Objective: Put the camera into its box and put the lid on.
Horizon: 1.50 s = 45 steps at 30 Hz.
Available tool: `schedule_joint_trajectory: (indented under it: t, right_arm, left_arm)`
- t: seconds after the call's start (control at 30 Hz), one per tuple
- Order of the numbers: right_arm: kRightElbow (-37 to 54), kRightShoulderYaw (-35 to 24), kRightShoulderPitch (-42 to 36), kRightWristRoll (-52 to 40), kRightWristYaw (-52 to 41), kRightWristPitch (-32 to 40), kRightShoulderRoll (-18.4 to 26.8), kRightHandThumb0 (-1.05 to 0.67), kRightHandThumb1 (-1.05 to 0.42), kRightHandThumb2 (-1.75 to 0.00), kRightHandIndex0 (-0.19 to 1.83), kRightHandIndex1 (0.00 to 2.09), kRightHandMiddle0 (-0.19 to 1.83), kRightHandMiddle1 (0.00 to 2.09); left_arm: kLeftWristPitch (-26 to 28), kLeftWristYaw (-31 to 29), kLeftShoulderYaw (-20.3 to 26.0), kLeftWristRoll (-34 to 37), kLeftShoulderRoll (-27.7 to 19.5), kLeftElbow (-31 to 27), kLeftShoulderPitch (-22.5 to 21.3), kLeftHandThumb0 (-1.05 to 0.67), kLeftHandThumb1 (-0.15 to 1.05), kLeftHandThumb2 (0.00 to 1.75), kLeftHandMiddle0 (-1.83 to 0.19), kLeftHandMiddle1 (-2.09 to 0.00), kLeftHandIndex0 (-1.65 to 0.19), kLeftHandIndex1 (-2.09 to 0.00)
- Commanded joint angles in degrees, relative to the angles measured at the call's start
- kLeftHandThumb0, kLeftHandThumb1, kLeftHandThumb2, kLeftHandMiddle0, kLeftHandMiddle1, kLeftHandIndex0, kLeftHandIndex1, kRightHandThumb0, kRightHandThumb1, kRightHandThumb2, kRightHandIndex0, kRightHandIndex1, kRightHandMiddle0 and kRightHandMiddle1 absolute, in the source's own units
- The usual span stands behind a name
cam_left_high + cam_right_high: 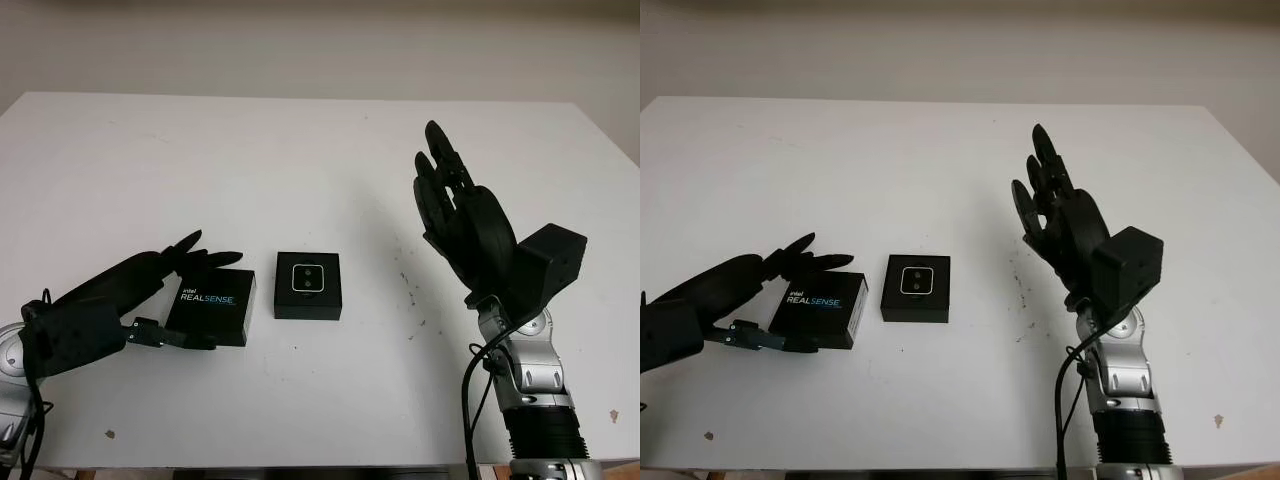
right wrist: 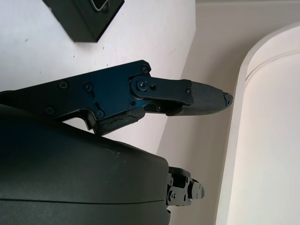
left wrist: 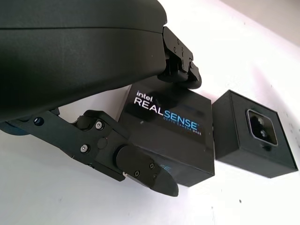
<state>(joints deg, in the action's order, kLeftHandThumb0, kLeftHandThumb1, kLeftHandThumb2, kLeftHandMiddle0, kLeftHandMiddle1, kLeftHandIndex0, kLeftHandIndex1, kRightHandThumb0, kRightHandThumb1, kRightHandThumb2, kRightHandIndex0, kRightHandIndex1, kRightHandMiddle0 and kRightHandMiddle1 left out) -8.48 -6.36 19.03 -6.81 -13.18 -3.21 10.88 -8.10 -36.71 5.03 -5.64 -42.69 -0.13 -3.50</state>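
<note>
Camera (image 1: 307, 278) sits in its open black box (image 1: 308, 308) near the middle of the white table (image 1: 300, 150); lid (image 1: 211, 303) marked REALSENSE lies flat just left of the box, a narrow gap between them; left hand (image 1: 150, 290) at the lid's left side, fingers (image 3: 180, 70) over the far edge and thumb at the near edge, closing around it; right hand (image 1: 462, 215) raised above the table well right of the box, open, holding nothing.
</note>
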Motion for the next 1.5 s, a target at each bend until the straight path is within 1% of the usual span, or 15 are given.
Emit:
schedule_joint_trajectory:
  t: [0.0, 0.13, 0.27, 0.33, 0.4, 0.53, 0.63, 0.7, 0.83, 1.0, 1.13, 1.23, 1.27, 1.4, 1.47]
  right_arm:
    - [0.5, -0.4, 1.1, -0.2, 0.2, 0.5, 0.6, -0.72, -1.05, -0.47, -0.05, 0.07, -0.07, 0.07]
    - [0.9, -0.3, 0.7, 0.5, 0.7, 1.3, 0.9, -0.70, -1.05, -0.48, -0.05, 0.06, -0.08, 0.07]
    - [1.2, -0.2, 0.5, 1.2, 1.4, 2.0, 1.0, -0.68, -1.05, -0.49, -0.04, 0.07, -0.06, 0.07]
    - [1.1, -0.4, 0.3, 1.1, 1.2, 1.7, 0.9, -0.67, -1.05, -0.50, -0.04, 0.07, -0.06, 0.07]
    - [1.1, -0.5, 0.3, 1.1, 1.0, 1.5, 1.0, -0.67, -1.05, -0.50, -0.04, 0.07, -0.06, 0.07]
    - [1.4, -0.5, 0.3, 0.8, 1.0, 1.6, 0.7, -0.67, -1.05, -0.50, -0.04, 0.07, -0.06, 0.07]
    - [1.6, -0.5, 0.2, 0.6, 0.7, 2.0, 0.8, -0.67, -1.05, -0.50, -0.04, 0.06, -0.07, 0.07]
    - [1.7, -0.6, 0.1, 0.4, 0.6, 1.9, 0.8, -0.67, -1.05, -0.50, -0.05, 0.06, -0.07, 0.06]
    - [2.2, -0.6, -0.2, 0.4, 0.7, 2.1, 0.6, -0.65, -1.05, -0.50, -0.04, 0.06, -0.06, 0.07]
    - [2.4, -0.5, -0.5, 0.0, 0.5, 1.9, 0.2, -0.64, -1.05, -0.51, -0.04, 0.06, -0.06, 0.07]
    - [2.7, -0.3, -0.9, -0.2, 0.6, 1.8, 0.0, -0.65, -1.05, -0.51, -0.03, 0.06, -0.05, 0.07]
    - [2.8, 0.0, -1.1, 0.0, 0.7, 2.0, 0.0, -0.66, -1.05, -0.51, -0.03, 0.06, -0.05, 0.07]
    - [2.8, 0.0, -1.1, -0.1, 0.6, 2.0, 0.0, -0.66, -1.05, -0.51, -0.03, 0.06, -0.05, 0.07]
    - [2.2, 0.4, -1.0, -0.4, -0.1, 2.0, 0.1, -0.66, -1.05, -0.50, -0.03, 0.06, -0.04, 0.08]
    - [2.1, 0.6, -1.0, -0.4, -0.1, 2.5, 0.0, -0.66, -1.05, -0.50, -0.03, 0.06, -0.04, 0.08]
  left_arm:
    - [1.2, -0.8, -0.6, 0.3, -0.6, -1.4, 1.0, -0.34, 0.77, 0.05, -0.39, -0.09, -0.32, -0.18]
    - [-1.3, -1.4, -0.9, 2.4, 1.2, 0.1, 1.2, -0.33, 0.78, 0.06, -0.43, -0.10, -0.36, -0.19]
    - [-3.4, -0.4, -1.6, 3.6, 3.6, 2.4, 1.3, -0.27, 0.83, 0.06, -0.60, -0.19, -0.48, -0.32]
    - [-3.6, 1.1, -2.1, 1.7, 3.9, 2.1, 1.3, -0.24, 0.87, 0.06, -0.56, -0.52, -0.38, -0.76]
    - [-4.3, 2.7, -2.3, 0.1, 4.0, 2.1, 1.4, -0.22, 0.90, 0.06, -0.47, -0.84, -0.35, -1.00]
    - [-8.9, 7.6, -2.2, -2.6, 4.8, 5.4, 1.4, -0.19, 0.93, 0.06, -0.49, -1.16, -0.40, -1.17]
    - [-10.5, 10.5, -2.2, -4.2, 5.2, 7.5, 1.3, -0.19, 0.96, 0.06, -0.45, -1.36, -0.34, -1.29]
    - [-10.8, 11.6, -2.3, -5.2, 5.0, 8.0, 1.5, -0.17, 0.98, 0.06, -0.41, -1.40, -0.32, -1.33]
    - [-10.9, 13.0, -2.1, -6.1, 4.6, 7.9, 1.8, -0.14, 0.98, 0.06, -0.37, -1.37, -0.31, -1.34]
    - [-9.9, 15.2, -1.1, -7.2, 4.6, 6.8, 2.3, -0.17, 0.98, 0.05, -0.37, -1.37, -0.31, -1.34]
    - [-7.9, 17.3, 0.2, -6.8, 5.2, 5.0, 2.4, -0.17, 0.99, 0.06, -0.33, -1.38, -0.29, -1.33]
    - [-3.7, 17.2, 2.0, -3.6, 6.0, 1.9, 1.4, -0.15, 0.98, 0.05, -0.38, -1.34, -0.30, -1.31]
    - [-1.5, 16.8, 2.8, -1.6, 6.6, 0.5, 0.8, -0.14, 0.97, 0.05, -0.42, -1.32, -0.32, -1.30]
    - [12.4, 15.3, 5.4, 5.4, 7.6, -8.2, -3.0, -0.15, 0.96, 0.05, -0.49, -1.26, -0.34, -1.26]
    - [16.6, 14.6, 6.0, 7.5, 7.3, -10.9, -5.1, -0.15, 0.96, 0.05, -0.49, -1.27, -0.35, -1.26]
